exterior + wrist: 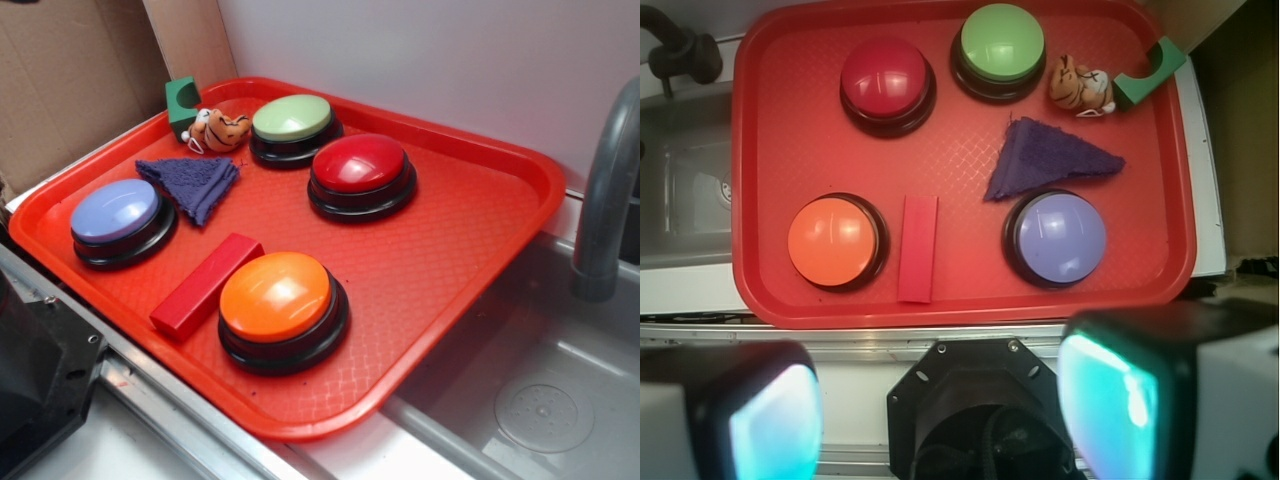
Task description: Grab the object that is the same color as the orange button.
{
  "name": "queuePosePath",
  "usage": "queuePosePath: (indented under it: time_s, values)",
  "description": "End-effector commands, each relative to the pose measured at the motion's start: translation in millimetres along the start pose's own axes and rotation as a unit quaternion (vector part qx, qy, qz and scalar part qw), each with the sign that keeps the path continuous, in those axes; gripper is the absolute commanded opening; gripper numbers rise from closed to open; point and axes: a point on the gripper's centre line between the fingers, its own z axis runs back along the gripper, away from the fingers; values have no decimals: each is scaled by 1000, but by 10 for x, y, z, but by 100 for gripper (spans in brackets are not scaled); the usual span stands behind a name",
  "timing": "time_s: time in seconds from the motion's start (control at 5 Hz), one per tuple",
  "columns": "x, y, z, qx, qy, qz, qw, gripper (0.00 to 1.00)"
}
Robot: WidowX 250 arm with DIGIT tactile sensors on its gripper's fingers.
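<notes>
A red plastic tray [470, 250] with a waffle-textured floor and a raised, rounded rim holds everything. The small orange plush tiger toy [221, 130] with dark stripes and a white face lies on its side at the upper left of the exterior frame, and at the upper right of the wrist frame [1080, 86]. It is crowded there: a green block with a curved notch [182, 103] touches it on one side, and the glossy pale-green dome button on a black base [292, 126] sits just beside it on the other. A crumpled, fuzzy dark-purple cloth triangle [195, 182] lies near it toward the frame's centre, its corner reaching the lavender dome button [117, 217]. The glossy orange dome button with a black base [279, 303] stands low in the exterior frame, well apart from the toy, with a smooth red rectangular block [205, 282] just beside it. A shiny red dome button [361, 174] sits in the middle upper area. A grey metal faucet [606, 190] and steel sink [520, 400] occupy the right of the exterior frame. In the wrist view the fingers [775, 420], black-edged with teal-lit pads, fill the bottom corners, spread wide with nothing between them, below the tray's lower rim and far from the toy.
</notes>
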Motion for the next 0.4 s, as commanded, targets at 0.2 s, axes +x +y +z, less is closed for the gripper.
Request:
queuePosePath:
  time_s: [0.2]
  values:
    - [263, 56, -99, -30, -9, 129, 991, 100]
